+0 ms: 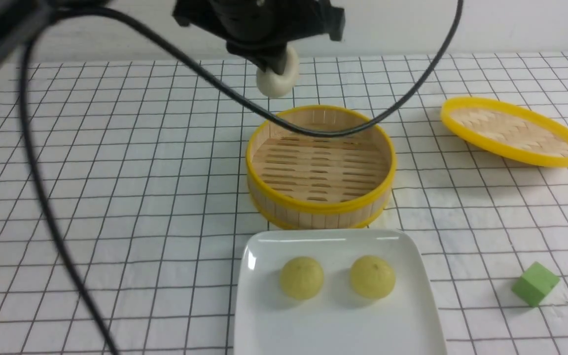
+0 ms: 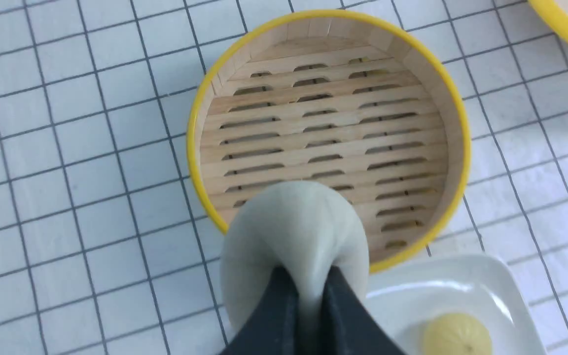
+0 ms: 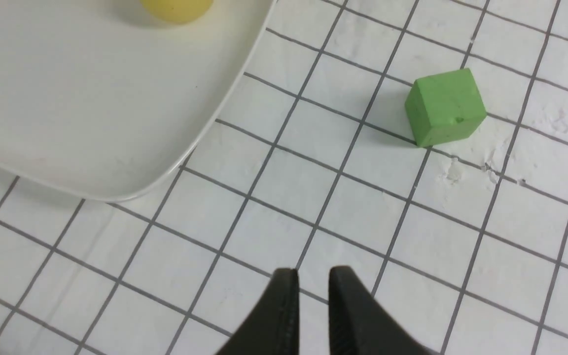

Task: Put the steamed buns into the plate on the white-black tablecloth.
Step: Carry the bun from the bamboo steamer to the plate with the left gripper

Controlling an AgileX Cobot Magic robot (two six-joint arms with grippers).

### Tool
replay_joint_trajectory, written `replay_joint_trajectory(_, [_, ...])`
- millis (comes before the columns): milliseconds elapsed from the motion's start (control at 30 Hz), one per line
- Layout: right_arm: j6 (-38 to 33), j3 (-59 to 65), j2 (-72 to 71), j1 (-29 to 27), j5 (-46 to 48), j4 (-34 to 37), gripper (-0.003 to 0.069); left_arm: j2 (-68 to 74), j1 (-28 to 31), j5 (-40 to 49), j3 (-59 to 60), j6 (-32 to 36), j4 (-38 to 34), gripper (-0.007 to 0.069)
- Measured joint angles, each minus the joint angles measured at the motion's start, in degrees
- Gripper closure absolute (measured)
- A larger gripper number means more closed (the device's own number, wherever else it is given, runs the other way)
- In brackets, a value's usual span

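The tablecloth point(image 1: 116, 172) is white with a thin black grid of squares and covers the whole surface, lying flat. The plate point(image 1: 338, 325) is glossy white, a square with rounded corners and a low raised rim; it lies on the cloth at the near middle. Inside it, on the far half, the left yellow-green bun point(image 1: 301, 277) and the right yellow-green bun point(image 1: 372, 276) sit side by side, apart, dome up. The off-white bun point(image 1: 276, 81) is in the air above the far middle of the cloth, squeezed between the fingers of the left gripper point(image 1: 276, 64).
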Motion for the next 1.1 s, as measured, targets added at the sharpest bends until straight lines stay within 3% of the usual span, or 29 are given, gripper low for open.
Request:
replay_joint_trajectory(100, [0.0, 0.0, 0.0, 0.0, -0.05, 0.06, 0.0538, -6.26, -4.34, 0.13, 10.58, -0.65, -1.48, 0.0596])
replay_joint_trajectory(267, [0.0, 0.0, 0.0, 0.0, -0.05, 0.01, 0.0532, -10.25, -13.53, -2.66, 31.41, -11.77, -2.29, 0.0592])
replay_joint_trajectory(333, [0.0, 0.0, 0.0, 0.0, -0.3, 0.01, 0.0529, -9.75, -17.29, -12.69, 42.18, -20.65, -0.77, 0.0584])
replay_joint_trajectory(500, [0.0, 0.0, 0.0, 0.0, -0.62, 0.01, 0.0528, -6.37, -18.68, -23.52, 49.19, -29.48, 0.5, 0.053])
replay_joint_trajectory(600, [0.0, -0.58, 0.0, 0.0, 0.81, 0.39, 0.0543, -4.33, -18.68, -26.26, 49.52, -30.72, 1.44, 0.044])
replay_joint_trajectory(767, [0.0, -6.49, -1.89, 0.0, 5.0, 0.65, 0.0665, -2.43, -18.68, -29.54, 49.52, -30.92, 3.02, 0.0249])
replay_joint_trajectory(833, [0.0, -8.59, -3.44, 0.0, 5.69, 0.65, 0.0673, -2.44, -18.68, -29.97, 49.52, -30.55, 3.15, 0.0193])
replay_joint_trajectory(967, [0.57, -10.42, -8.84, 0.0, 6.9, 0.65, 0.0673, -3.51, -18.68, -29.48, 49.35, -29.94, 3.15, 0.013])
replay_joint_trajectory(1100, [3.52, -8.62, -16.03, 0.0, 4.32, 0.46, 0.0673, -6.58, -18.68, -24.99, 46.3, -26.99, 3.37, 0.0146])
